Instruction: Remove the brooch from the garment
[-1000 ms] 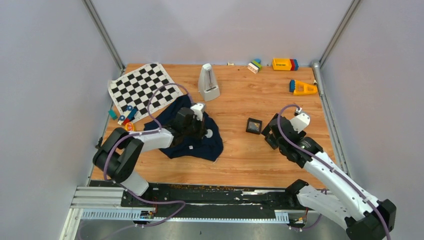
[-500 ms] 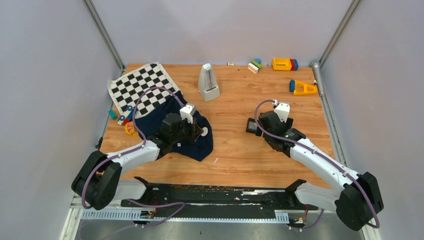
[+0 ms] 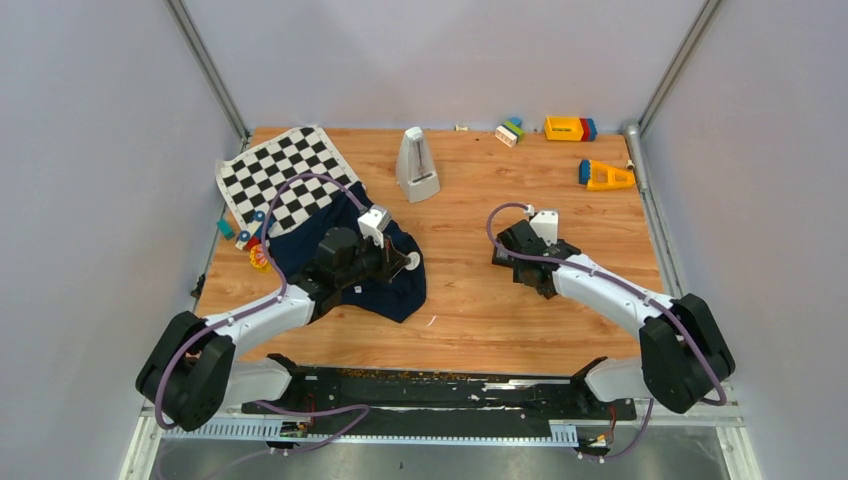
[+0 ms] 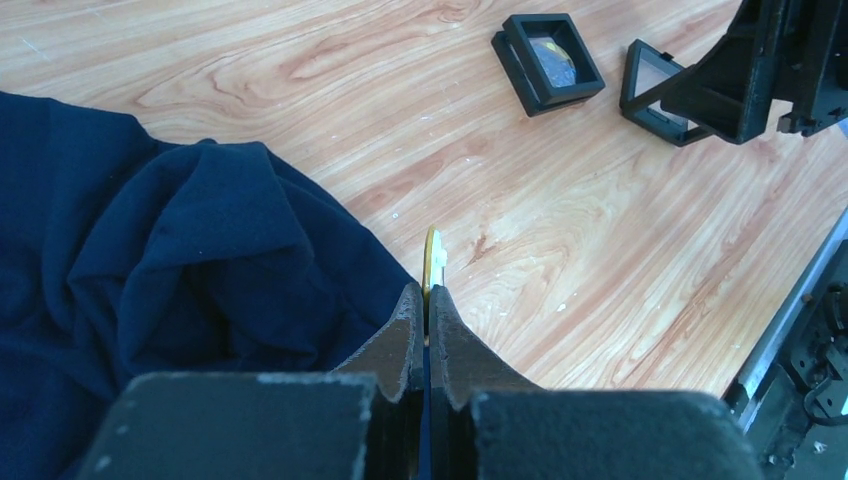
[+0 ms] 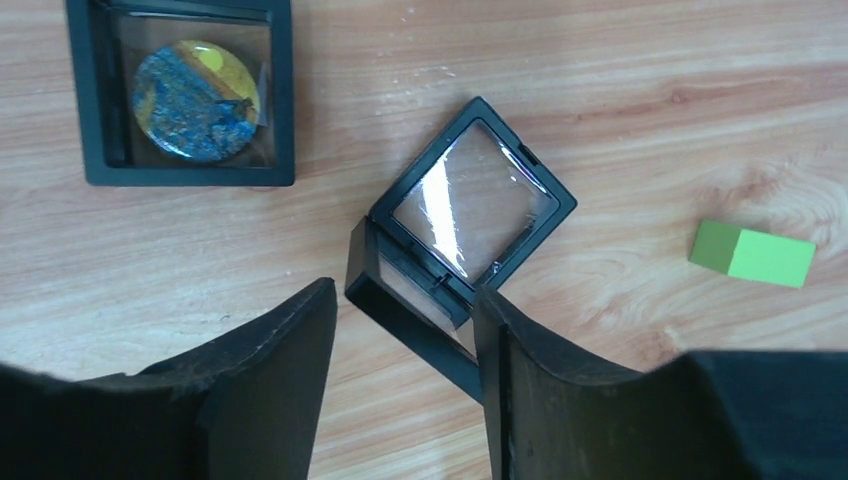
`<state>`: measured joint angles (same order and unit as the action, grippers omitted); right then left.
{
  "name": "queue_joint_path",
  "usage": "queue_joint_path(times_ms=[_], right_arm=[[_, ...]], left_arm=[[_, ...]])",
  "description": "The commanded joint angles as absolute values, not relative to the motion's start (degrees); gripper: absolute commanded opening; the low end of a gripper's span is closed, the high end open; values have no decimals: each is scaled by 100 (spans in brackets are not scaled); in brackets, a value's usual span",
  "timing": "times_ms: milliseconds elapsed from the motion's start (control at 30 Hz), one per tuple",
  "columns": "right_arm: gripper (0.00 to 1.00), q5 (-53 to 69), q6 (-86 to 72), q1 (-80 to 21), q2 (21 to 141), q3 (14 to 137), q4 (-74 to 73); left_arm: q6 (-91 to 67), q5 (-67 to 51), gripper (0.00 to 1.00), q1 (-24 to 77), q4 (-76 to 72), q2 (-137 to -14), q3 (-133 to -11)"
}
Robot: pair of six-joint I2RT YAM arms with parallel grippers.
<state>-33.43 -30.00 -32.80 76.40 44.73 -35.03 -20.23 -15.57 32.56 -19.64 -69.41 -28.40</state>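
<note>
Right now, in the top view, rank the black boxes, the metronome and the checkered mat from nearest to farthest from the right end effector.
Measured from the right end effector:
1. Black boxes: right at its tips, mid-table.
2. Metronome: farther back and to its left.
3. Checkered mat: far-left corner, clearly the farthest.

- The brooch (image 4: 432,262): a small thin disc seen edge-on with a yellowish rim. It stands upright, pinched between the closed fingertips of the left gripper (image 4: 425,300), just beside the garment's edge.
- The garment (image 4: 150,250): dark navy cloth, crumpled into soft folds on the wooden table (image 4: 560,210).
</note>
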Motion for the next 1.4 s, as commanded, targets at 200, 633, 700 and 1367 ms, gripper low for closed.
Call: queue_joint_path(times_ms=[200, 633, 700, 1367], right_arm=[[9, -3509, -4078, -3261, 7727, 5168, -4527], [0, -883, -6785, -3419, 7028, 5466, -4499], [1, -891, -7143, -3657, 7079, 5530, -4298], [74, -1676, -5153, -4359, 7839, 5969, -3202]], left_arm=[[-1934, -1679, 0, 3262, -2188, -6690, -2804], [-1897, -1699, 0, 3264, -2264, -6635, -2758], [-1886, -1670, 0, 3262, -2275, -6605, -2741], [-1836, -1646, 0, 3267, -2311, -6554, -2689]])
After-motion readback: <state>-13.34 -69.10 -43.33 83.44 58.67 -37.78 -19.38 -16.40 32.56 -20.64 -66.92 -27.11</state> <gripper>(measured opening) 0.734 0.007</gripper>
